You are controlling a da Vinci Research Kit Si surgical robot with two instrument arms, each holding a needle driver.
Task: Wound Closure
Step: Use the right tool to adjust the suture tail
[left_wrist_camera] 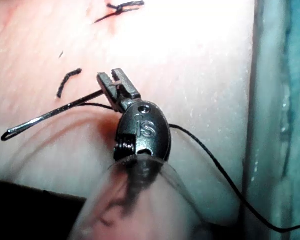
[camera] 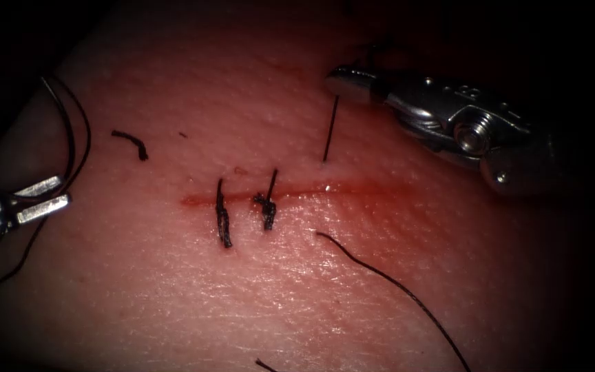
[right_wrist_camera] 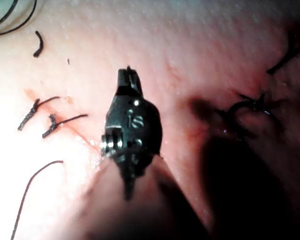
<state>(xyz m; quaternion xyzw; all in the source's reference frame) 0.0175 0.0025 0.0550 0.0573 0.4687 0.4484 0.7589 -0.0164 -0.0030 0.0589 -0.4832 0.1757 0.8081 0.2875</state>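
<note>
Left tool (camera: 43,198) holding needle (left_wrist_camera: 50,116) left of cut (camera: 290,193), right tool (camera: 349,83) beyond it

The tissue (camera: 311,289) has a red cut (camera: 297,194) running across it. Two dark stitches (camera: 223,222) cross the cut. The right hand (camera: 342,81) is above the cut, shut on the thread (camera: 330,131), which goes straight down into the tissue. The left hand (camera: 44,198) sits far left, holding the curved needle (camera: 70,134). A loose thread end (camera: 131,141) lies nearby.
</note>
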